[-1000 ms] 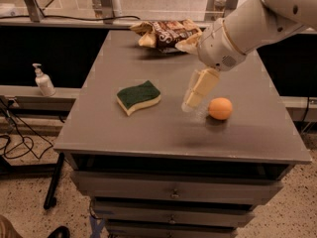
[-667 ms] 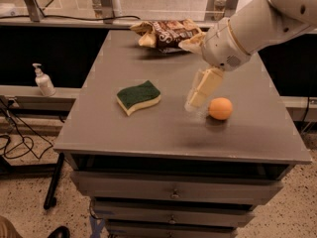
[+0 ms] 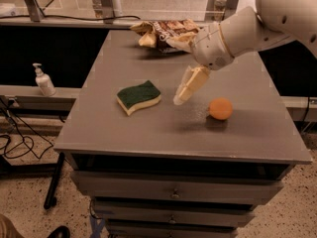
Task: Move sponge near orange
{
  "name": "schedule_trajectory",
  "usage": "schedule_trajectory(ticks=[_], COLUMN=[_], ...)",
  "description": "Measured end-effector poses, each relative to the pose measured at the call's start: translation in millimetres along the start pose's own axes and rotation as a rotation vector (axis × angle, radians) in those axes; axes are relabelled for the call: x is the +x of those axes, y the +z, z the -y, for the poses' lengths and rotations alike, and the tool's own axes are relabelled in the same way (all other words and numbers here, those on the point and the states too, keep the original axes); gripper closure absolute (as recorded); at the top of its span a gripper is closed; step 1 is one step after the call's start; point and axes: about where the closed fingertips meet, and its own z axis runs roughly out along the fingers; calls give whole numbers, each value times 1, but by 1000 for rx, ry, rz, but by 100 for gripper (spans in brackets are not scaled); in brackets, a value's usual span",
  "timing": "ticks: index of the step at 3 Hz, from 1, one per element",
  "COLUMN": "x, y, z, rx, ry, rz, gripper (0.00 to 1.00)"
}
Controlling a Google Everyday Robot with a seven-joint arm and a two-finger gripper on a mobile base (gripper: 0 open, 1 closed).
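At the middle of the frame, above the grey bench (image 3: pixel 119 133), the pincer (image 3: pixel 179 99) hangs tilted, its tip pointing down and to the left, in the gap between the sponge (image 3: pixel 139 96) and the orange (image 3: pixel 220 108); whether it is apart or together I cannot tell, and it holds nothing. Against the views of a second ago it has slid a little to the left, away from the orange and closer to the sponge's right edge; its tip is well above the bench top, not yet touching the sponge. The sponge lies flat, green side up, left of centre, exactly where it lay before; the orange sits to the right of centre, also unmoved, well apart from the sponge. The white arm (image 3: pixel 247 31) reaches in from the upper right corner, passing in front of the snack bag (image 3: pixel 166 32) at the far edge of the bench; a pump bottle (image 3: pixel 43 81) stands on a ledge at the left, off the bench.

In my judgement the shift means the approach to the sponge is under way and nothing of the carrying is done; the pincer has yet to come over the sponge, settle across its narrow width and close; the foam should give under light pressure, so a shallow grip may slip.
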Motion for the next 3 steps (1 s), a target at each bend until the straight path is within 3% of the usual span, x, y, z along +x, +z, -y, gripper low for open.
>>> schedule_trajectory(ticks=[1, 3], x=[3, 7], y=[28, 72], z=[12, 12], rx=[-37, -153], ry=[-13, 5], rz=[62, 51], gripper=[0, 0])
